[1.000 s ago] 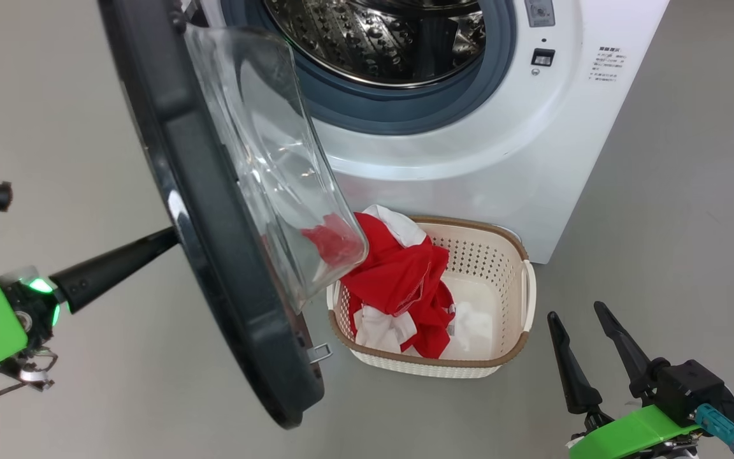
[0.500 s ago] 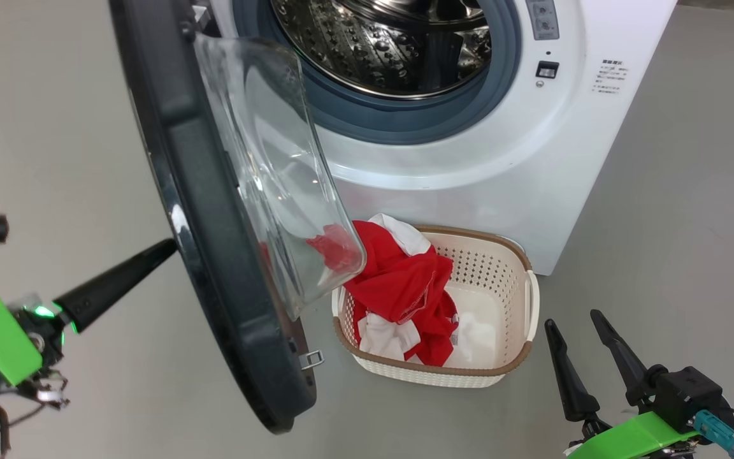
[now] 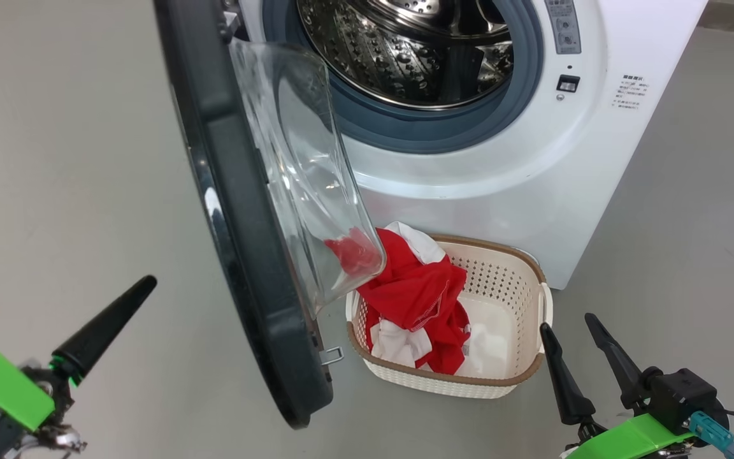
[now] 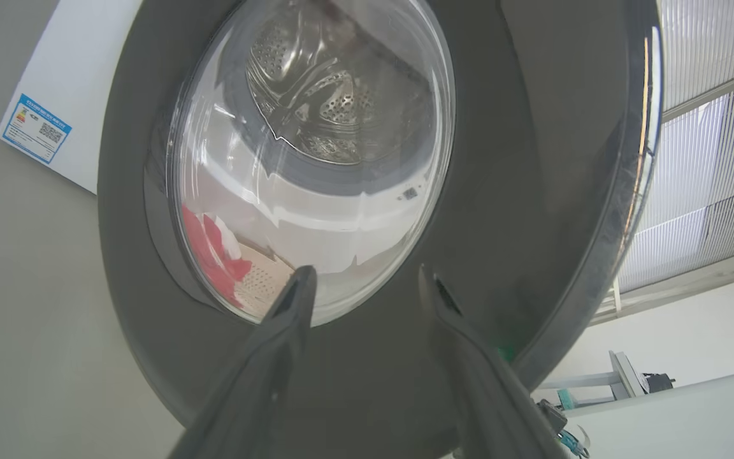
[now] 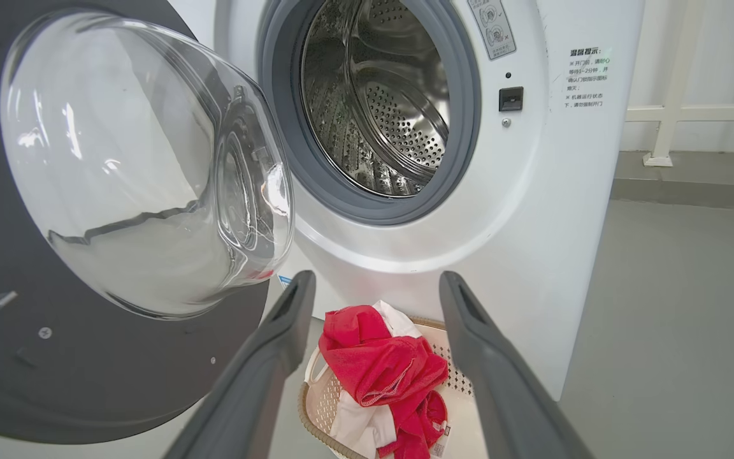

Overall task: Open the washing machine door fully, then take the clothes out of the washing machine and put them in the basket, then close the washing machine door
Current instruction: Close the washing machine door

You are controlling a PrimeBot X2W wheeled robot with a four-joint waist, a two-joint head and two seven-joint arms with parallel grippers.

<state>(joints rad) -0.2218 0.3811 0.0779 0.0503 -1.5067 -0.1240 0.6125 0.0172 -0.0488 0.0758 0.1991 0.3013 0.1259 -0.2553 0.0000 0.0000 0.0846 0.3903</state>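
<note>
Black and glossy, the washing machine door (image 3: 239, 210) stands open and nearly edge-on in the head view. Its long line runs from the top of that view down and slightly right to the floor, and its clear glass bowl (image 3: 303, 178) bulges right, toward the washing machine (image 3: 501, 172). A small metal latch hook (image 3: 332, 356) juts from the door's lower edge. Behind the door, the grey gasket (image 3: 405, 131) rings the bare steel drum (image 3: 405, 51). The basket (image 3: 536, 370) sits on the grey floor (image 3: 74, 159) just before the machine's front, just beside the door's lower edge, and its long side seems to lie along that front, with a white handle at its right end. The clothes (image 3: 421, 290) lie heaped in its left part, the red fabric rising above the rim to just under the glass bowl, while the right part shows bare bottom. At the lower left the left gripper (image 4: 365, 274) is clear of the door; its fingers stand apart around nothing and point at the door's outer face, near the window's lower edge. At the lower right the right gripper (image 3: 568, 322) hangs near the basket's right end with its fingers spread wide and nothing between them, aimed toward the machine's front.
</note>
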